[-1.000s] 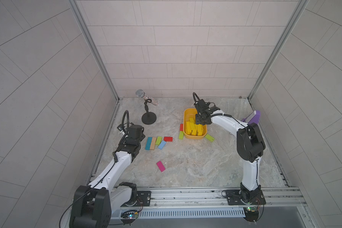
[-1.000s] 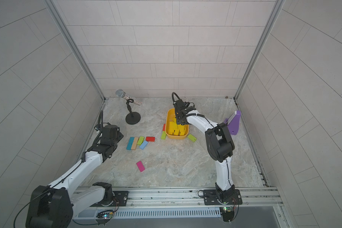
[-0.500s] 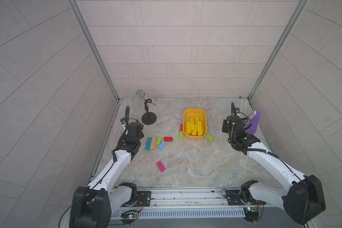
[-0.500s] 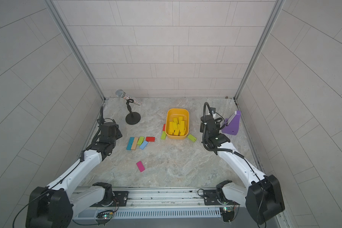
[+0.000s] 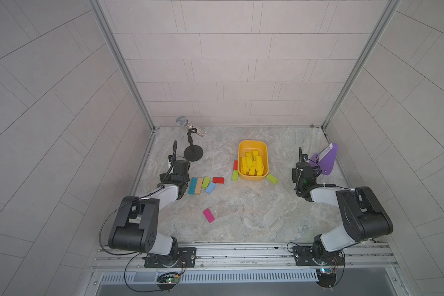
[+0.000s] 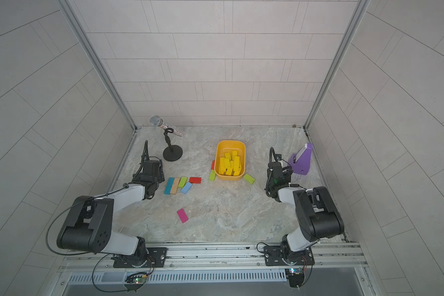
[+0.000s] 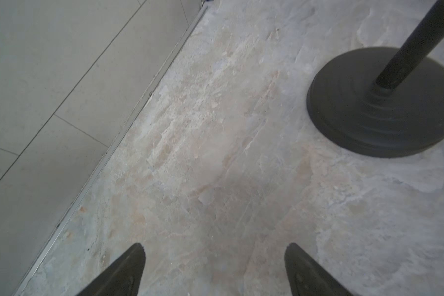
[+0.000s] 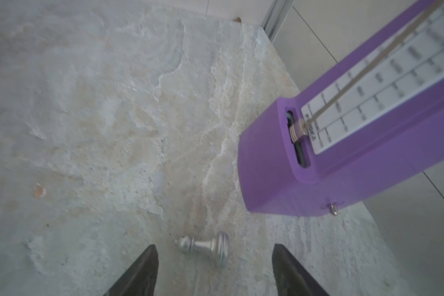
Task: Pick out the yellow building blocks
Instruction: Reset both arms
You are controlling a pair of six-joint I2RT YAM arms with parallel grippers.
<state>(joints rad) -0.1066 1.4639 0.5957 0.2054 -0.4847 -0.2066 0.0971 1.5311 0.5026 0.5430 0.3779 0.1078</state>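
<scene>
Hands spread, empty: left hand [image 7: 215,246], right hand [image 8: 214,246]; yellow building blocks [image 5: 251,164] between, well apart.

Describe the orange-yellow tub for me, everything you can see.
The orange-yellow tub is a rounded rectangular, open-topped bin, plastic by its look, standing upright on the marbled tabletop toward the back. Yellow building blocks lie piled loosely inside. A red block and a lime-green block lie close along one side, another lime-green block by a corner.
</scene>
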